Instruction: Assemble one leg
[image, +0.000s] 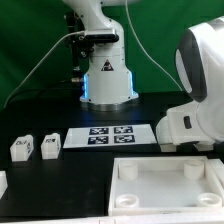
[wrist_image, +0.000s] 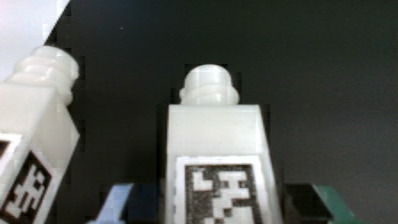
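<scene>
The tool (wrist_image: 217, 205), closed, holds the leg (wrist_image: 222, 130), whose long axis points straight away from it; a second leg (wrist_image: 36, 120) lies just beside

- Two legs in the exterior view: one leg (image: 22, 149), a second leg (image: 50, 145); a cut-off white piece (image: 2, 182) is possibly a third.
- One white panel (image: 160, 195).
- One marker board (image: 118, 135), carrying four tags.
- One robot arm (image: 105, 60).

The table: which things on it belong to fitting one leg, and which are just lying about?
For the job: the leg, held by the closed gripper; the white panel with corner sockets.
Lying about: the neighbouring leg beside it; two more legs at the exterior view's left; the marker board.
</scene>
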